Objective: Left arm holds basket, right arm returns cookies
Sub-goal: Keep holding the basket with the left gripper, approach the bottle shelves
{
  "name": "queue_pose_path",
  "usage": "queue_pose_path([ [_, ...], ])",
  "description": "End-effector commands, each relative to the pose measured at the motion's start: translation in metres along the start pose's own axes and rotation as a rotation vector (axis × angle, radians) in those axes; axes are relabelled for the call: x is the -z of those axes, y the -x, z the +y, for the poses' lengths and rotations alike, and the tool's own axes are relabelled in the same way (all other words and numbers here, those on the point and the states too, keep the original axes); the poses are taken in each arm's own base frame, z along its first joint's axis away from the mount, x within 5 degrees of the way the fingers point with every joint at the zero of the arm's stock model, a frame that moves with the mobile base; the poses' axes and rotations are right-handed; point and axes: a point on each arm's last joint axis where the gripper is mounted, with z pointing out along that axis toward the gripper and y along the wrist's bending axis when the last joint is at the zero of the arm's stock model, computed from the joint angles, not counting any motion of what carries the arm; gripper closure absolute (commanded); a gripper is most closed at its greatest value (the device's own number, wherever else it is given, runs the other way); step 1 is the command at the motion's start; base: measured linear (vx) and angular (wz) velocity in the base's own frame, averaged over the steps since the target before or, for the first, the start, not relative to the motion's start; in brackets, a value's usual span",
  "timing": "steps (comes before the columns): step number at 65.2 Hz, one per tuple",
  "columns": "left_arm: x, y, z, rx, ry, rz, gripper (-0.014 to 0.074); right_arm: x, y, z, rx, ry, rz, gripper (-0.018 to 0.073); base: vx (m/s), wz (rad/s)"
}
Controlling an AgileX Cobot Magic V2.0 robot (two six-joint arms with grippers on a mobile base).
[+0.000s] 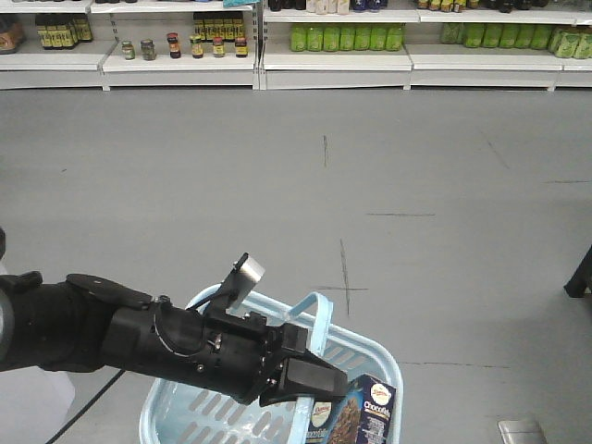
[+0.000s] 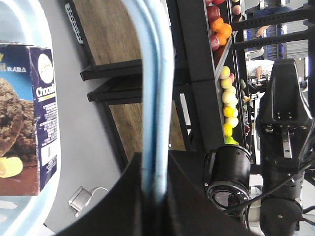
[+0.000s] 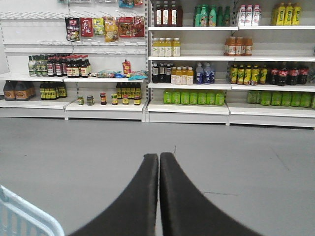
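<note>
Left wrist-mounted: matte black left fingers (image 2: 118, 196) clamped round smooth arched basket handle (image 2: 155, 98); curved right fingers (image 3: 138, 196) together.

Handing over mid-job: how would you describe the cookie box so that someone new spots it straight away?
Find the light blue shopping basket at the bottom of the front view, held by its handle in the left gripper. At its right end stands the cookie box. It is dark navy cardboard with a chocolate-chip cookie picture and a white oval logo, against the basket's plain pale plastic.
</note>
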Motion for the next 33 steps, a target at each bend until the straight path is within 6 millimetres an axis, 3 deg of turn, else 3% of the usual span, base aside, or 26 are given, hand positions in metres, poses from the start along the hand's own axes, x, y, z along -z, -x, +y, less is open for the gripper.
queue_pose_path([
  [1, 0.0072, 0.0028, -0.0285, -0.036, -0.125, -0.027, 0.0603, 0.0011, 0.0077, 0.0004, 0.007, 0.004, -0.083, 0.0568, 0.3, -0.04],
  [33, 0.0072, 0.0028, -0.0285, -0.036, -0.125, -0.027, 0.0603, 0.0011, 0.0077, 0.0004, 0.007, 0.004, -0.083, 0.0568, 0.29, -0.06],
])
